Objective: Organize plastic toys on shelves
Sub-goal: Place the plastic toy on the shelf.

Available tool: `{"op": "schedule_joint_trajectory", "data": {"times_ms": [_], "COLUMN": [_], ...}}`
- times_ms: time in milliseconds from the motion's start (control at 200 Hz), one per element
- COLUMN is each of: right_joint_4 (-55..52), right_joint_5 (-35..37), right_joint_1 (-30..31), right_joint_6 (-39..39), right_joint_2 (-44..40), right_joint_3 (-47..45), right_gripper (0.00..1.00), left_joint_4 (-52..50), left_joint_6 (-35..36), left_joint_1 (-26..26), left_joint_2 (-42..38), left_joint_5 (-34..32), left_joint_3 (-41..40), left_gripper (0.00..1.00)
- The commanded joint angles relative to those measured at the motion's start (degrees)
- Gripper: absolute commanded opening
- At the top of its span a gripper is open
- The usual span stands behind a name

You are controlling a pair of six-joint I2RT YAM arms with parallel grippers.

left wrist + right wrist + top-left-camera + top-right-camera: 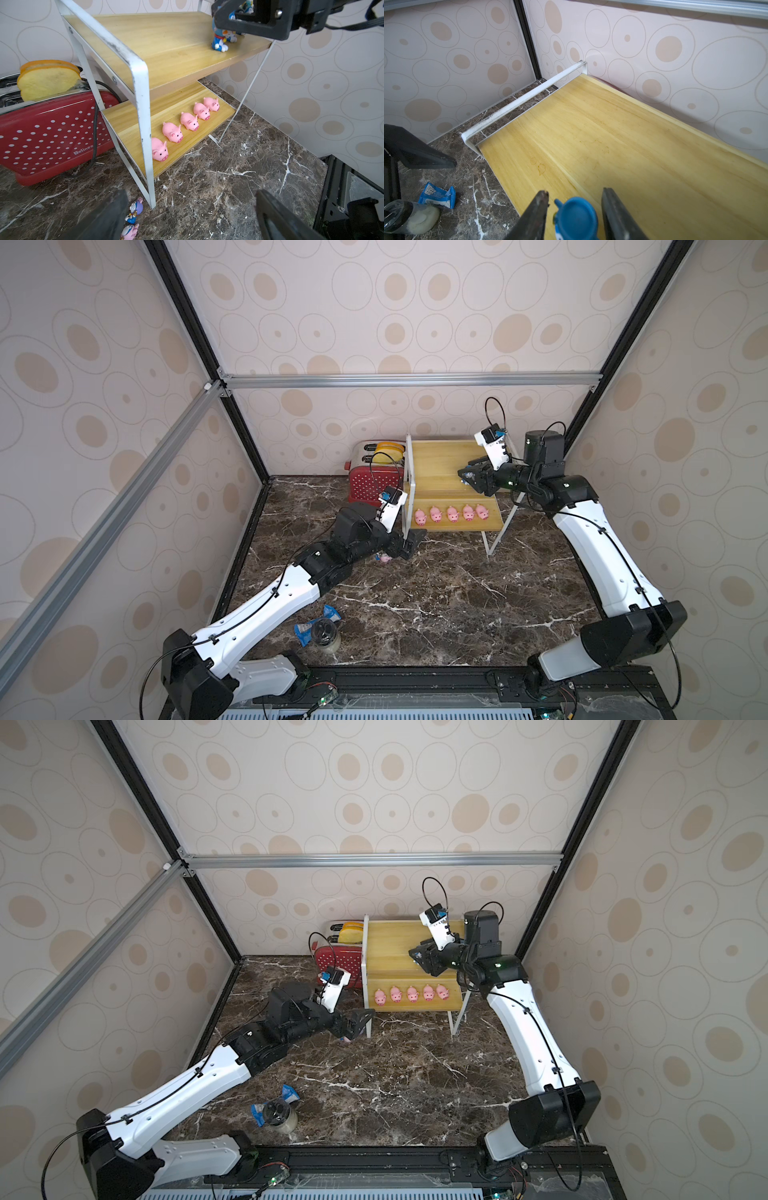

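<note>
Where the right gripper (575, 191) hangs over the upper board (612, 135), a blue-hatted figurine (576, 218) stands on the wood between its jaws. A thin gap shows on either side: jaws parted, nothing pinched. Left gripper (191, 193) is spread wide, high over the marble table (228, 162). The purple-hatted figurine (136, 207) and pink-hatted figurine (129, 230) are just beside one finger, on its inner side. Five pink pigs (189, 121) are lined up on the lower board (128, 118), beyond its fingertips.

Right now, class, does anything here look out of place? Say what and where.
Yes: two small figurines are on the table by a leg of the rack, not on a shelf, while five pigs line the lower shelf neatly.
</note>
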Motion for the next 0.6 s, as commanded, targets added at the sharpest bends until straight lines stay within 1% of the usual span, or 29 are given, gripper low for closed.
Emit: {"op": "schedule_joint_trajectory", "data": {"times_ms": [0, 70, 185, 446, 591], "right_joint_4": [0.0, -0.1, -0.2, 0.1, 0.3], "right_joint_5": [-0.1, -0.2, -1.4, -3.4, -3.5], "right_joint_1": [-0.1, -0.1, 0.0, 0.2, 0.2], "right_joint_6": [0.4, 0.2, 0.1, 1.0, 1.2], "right_joint_2": [-1.2, -1.3, -1.2, -1.9, -3.4], "right_joint_3": [0.7, 1.3, 2.7, 3.2, 5.4], "right_gripper": [0.5, 0.56, 0.6, 0.59, 0.59], "left_joint_4": [1.3, 1.3, 1.2, 1.2, 0.2], "left_joint_6": [-1.0, -0.9, -1.0, -1.7, -3.5], "left_joint_1": [0.3, 0.4, 0.5, 0.9, 3.3], "left_joint_2": [-0.1, -0.1, -0.4, -1.4, -2.1], "left_joint_5": [0.0, 0.3, 0.4, 0.6, 0.7], "left_joint_3": [0.2, 0.2, -0.1, -0.9, -1.9], "left_gripper": [0.99, 0.99, 0.99, 0.99, 0.98]}}
